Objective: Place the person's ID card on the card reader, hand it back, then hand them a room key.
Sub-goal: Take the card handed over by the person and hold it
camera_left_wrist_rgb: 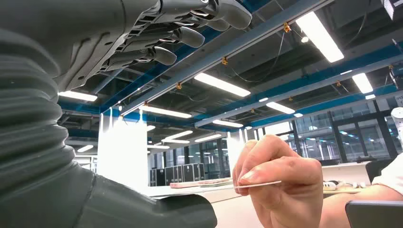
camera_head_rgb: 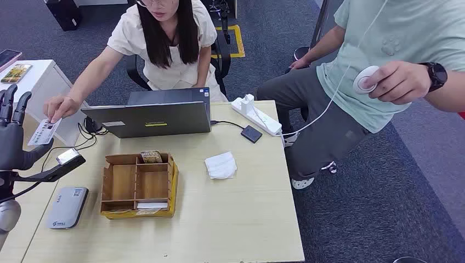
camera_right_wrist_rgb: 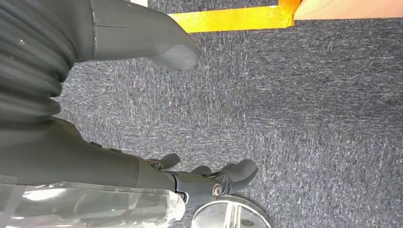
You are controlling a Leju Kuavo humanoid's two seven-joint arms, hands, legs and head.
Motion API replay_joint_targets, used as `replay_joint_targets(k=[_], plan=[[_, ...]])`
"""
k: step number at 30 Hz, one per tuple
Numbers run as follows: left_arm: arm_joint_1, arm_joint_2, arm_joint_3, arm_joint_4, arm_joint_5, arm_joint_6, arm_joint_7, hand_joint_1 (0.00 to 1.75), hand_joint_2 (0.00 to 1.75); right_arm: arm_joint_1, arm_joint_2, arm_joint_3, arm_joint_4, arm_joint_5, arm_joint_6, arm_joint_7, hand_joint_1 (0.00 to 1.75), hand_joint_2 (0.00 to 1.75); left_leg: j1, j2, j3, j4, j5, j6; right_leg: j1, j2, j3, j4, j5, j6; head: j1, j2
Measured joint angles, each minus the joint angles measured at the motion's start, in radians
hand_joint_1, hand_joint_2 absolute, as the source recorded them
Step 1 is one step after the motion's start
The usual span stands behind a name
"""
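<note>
Closing early, the empty, spread left robot hand (camera_head_rgb: 13,129) could knock the ID card (camera_head_rgb: 44,132) from the person's hand (camera_head_rgb: 61,107); the right robot hand (camera_right_wrist_rgb: 142,38) hangs open.

Light wooden counter (camera_head_rgb: 236,219) carrying an open laptop (camera_head_rgb: 153,116), a wooden compartment organiser (camera_head_rgb: 138,185) and a crumpled white tissue (camera_head_rgb: 221,165). A grey card reader (camera_head_rgb: 67,207) lies near the left edge; a white power strip (camera_head_rgb: 256,114) and small black adapter (camera_head_rgb: 251,133) lie by the far right corner.
</note>
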Motion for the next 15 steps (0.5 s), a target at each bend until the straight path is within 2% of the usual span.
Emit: replay_joint_targets(k=[12,13,15], plan=[[-0.007,0.0,-0.004,0.004,0.0,0.0,0.0,0.0,1.75,0.0,0.002,0.0,0.0,0.001,0.0,0.0,0.0,1.75,0.0,0.0,0.0,0.0,0.0,0.0,0.0,0.0,0.0,0.0,0.0,0.0,0.0,0.0],[-0.007,0.0,-0.004,0.005,0.0,-0.001,0.0,0.07,1.75,0.0,0.002,0.0,0.0,0.002,0.001,0.0,0.0,1.75,0.0,0.0,0.0,0.0,0.0,0.0,0.0,0.0,0.0,0.0,0.0,0.0,0.0,0.0],[-0.008,0.0,-0.004,0.006,0.002,-0.003,-0.001,0.88,1.75,0.0,0.003,0.0,-0.001,0.005,0.001,0.0,0.0,1.75,0.0,0.0,0.0,0.0,0.0,0.0,0.0,0.0,0.0,0.0,0.0,0.0,0.0,0.0]])
